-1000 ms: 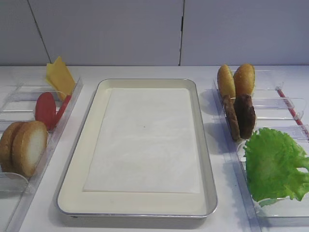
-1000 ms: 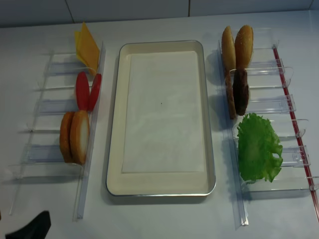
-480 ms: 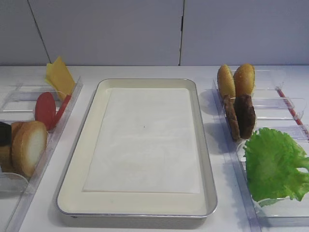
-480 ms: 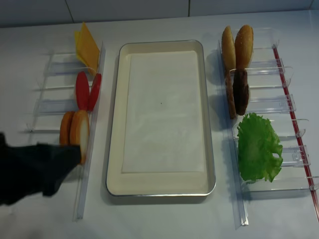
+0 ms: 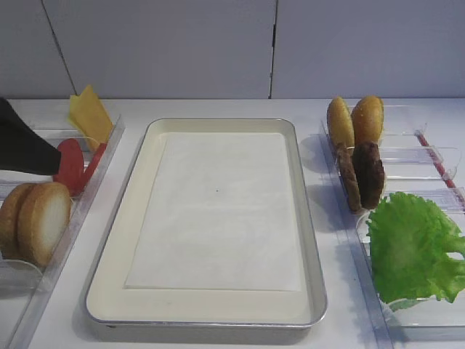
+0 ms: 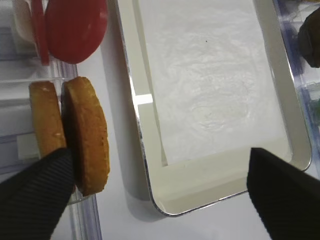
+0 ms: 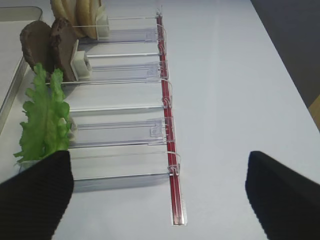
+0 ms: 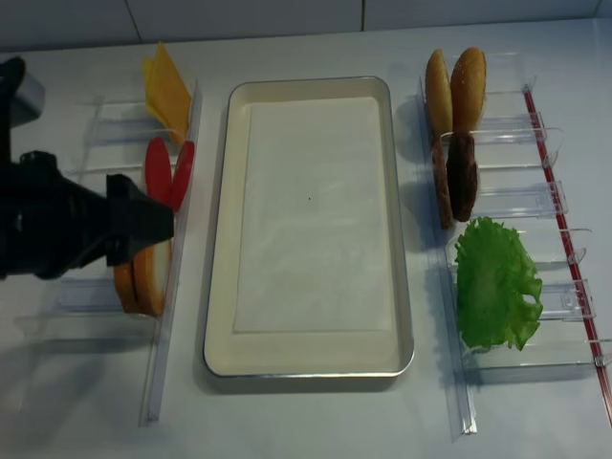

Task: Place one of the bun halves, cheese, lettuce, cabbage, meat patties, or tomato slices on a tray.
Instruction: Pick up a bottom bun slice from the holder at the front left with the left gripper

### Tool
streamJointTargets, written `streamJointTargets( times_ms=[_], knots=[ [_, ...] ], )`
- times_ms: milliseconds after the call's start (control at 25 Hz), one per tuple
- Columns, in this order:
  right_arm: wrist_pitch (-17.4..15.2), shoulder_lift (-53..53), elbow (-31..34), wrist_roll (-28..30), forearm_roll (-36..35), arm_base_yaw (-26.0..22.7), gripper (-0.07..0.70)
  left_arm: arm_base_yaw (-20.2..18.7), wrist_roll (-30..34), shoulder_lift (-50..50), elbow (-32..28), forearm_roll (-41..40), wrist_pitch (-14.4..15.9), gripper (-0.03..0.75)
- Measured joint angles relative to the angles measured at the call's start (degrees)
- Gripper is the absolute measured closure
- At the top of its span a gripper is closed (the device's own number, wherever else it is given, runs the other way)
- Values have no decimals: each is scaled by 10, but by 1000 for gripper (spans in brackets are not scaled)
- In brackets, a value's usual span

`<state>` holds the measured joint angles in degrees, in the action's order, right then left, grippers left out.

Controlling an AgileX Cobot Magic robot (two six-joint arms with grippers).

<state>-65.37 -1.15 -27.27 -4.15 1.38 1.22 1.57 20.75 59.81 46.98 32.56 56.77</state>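
My left gripper [image 6: 159, 155] hangs open and empty over the left bins, its left finger [image 6: 30, 195] beside the two upright bun halves [image 6: 87, 135] [image 5: 45, 220]. Its black arm [image 8: 57, 225] partly covers them from above. The silver tray [image 5: 314, 269] [image 8: 212, 287] holds only its white paper liner. Tomato slices [image 5: 69, 163] and cheese [image 5: 89, 113] stand behind the bun halves. Meat patties [image 5: 367, 174] and lettuce [image 5: 410, 247] sit in the right bins. No cabbage is in view. My right gripper [image 7: 157, 156] is open over the right bins, its left finger over the lettuce [image 7: 45, 120].
Two golden-yellow buns [image 5: 356, 120] stand at the back right. Clear plastic bins [image 8: 96, 206] [image 7: 125, 80] flank the tray on both sides, their walls close to its rim. A red strip [image 7: 167, 125] runs along the right bins' outer edge.
My left arm has come in from the lower left and moved up over the left bins, above the bun halves, jaws still open. Nothing else has moved.
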Motion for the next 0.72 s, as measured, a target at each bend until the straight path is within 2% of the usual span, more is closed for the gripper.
streamJointTargets(
  times_ms=[80,360,480,720],
  knots=[
    [0,0,0,0,0,0,-60,-5,7,23,0,2,-3,51],
    [0,0,0,0,0,0,-60,-62,8,75,0,-9,-50,53],
    [0,0,0,0,0,0,-60,-68,-5,83,2,-27,-63,53],
    [0,0,0,-1,0,0,-60,-69,-11,88,21,-38,-70,53]
  ],
)
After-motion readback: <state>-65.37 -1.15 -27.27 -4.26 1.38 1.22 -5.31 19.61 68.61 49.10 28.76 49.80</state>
